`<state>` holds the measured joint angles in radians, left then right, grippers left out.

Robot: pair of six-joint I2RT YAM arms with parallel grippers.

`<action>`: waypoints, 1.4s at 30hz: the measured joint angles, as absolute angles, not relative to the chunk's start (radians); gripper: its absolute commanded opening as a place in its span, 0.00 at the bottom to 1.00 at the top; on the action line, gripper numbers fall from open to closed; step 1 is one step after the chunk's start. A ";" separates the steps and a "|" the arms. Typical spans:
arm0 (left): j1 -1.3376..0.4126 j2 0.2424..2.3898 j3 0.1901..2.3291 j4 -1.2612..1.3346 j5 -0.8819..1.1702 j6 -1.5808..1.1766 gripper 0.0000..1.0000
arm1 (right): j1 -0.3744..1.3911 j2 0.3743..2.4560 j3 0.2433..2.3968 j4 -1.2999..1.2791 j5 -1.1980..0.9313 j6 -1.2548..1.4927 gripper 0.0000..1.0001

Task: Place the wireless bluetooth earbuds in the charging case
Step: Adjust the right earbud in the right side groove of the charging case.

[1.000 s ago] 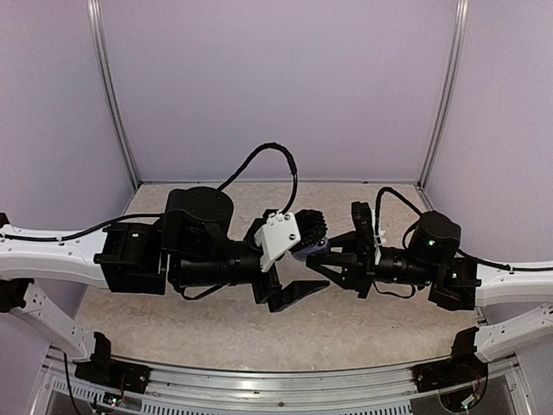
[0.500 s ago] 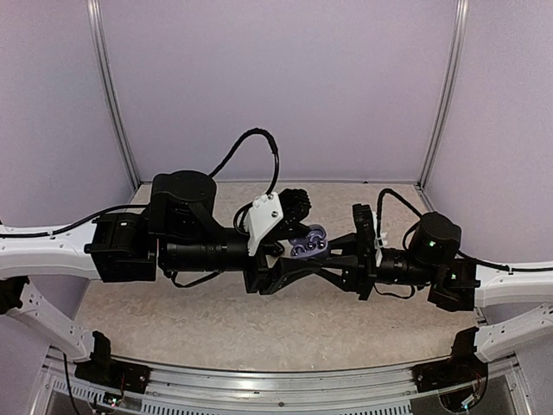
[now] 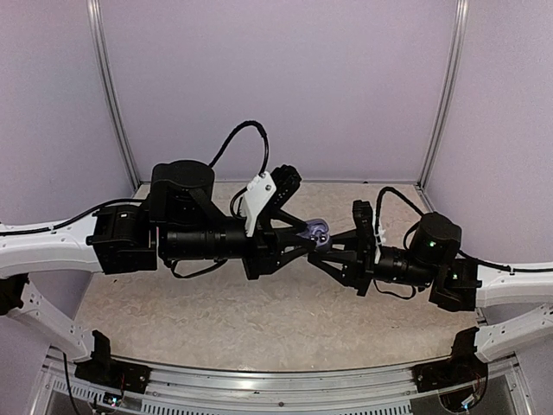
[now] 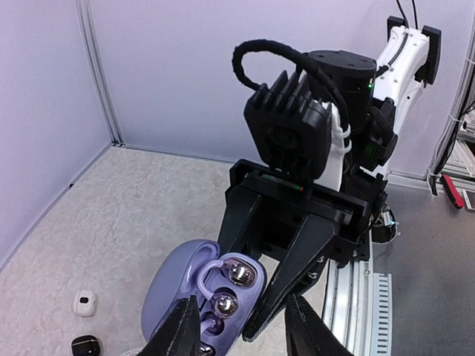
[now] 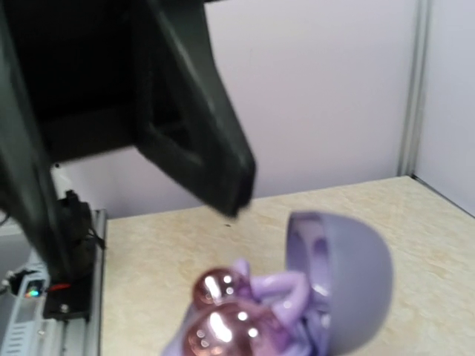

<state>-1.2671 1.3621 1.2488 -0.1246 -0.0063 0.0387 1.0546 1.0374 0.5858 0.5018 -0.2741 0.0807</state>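
The right gripper (image 3: 320, 246) is clenching the purple charging case (image 4: 174, 285), its earbuds (image 4: 239, 273) sitting just beyond the left gripper's (image 4: 239, 308) parted jaws.

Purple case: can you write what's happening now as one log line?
case: purple, lid open | earbuds: shiny, sitting inside | right gripper: shut on case | left gripper: jaws apart, close to case

Both arms extend inward and level, the left gripper (image 3: 299, 237), jaws parted, meeting the closed right gripper (image 3: 324, 245) tip to tip.
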 measured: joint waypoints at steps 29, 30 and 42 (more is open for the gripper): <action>-1.217 1.479 1.381 -0.273 0.015 -0.154 0.15 | 1.056 1.008 0.586 0.390 -0.154 -0.052 0.00; -1.216 1.481 1.383 -0.278 0.014 -0.157 0.15 | 1.056 1.007 0.586 0.390 -0.148 -0.056 0.00; -1.201 1.531 1.456 -0.340 -0.033 -0.190 0.12 | 1.056 1.007 0.589 0.354 -0.104 -0.088 0.00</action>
<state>-1.2007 1.5311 1.4559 -0.3397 -0.0326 -0.1898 1.0557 1.0069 0.5888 0.3542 -0.1036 -0.0875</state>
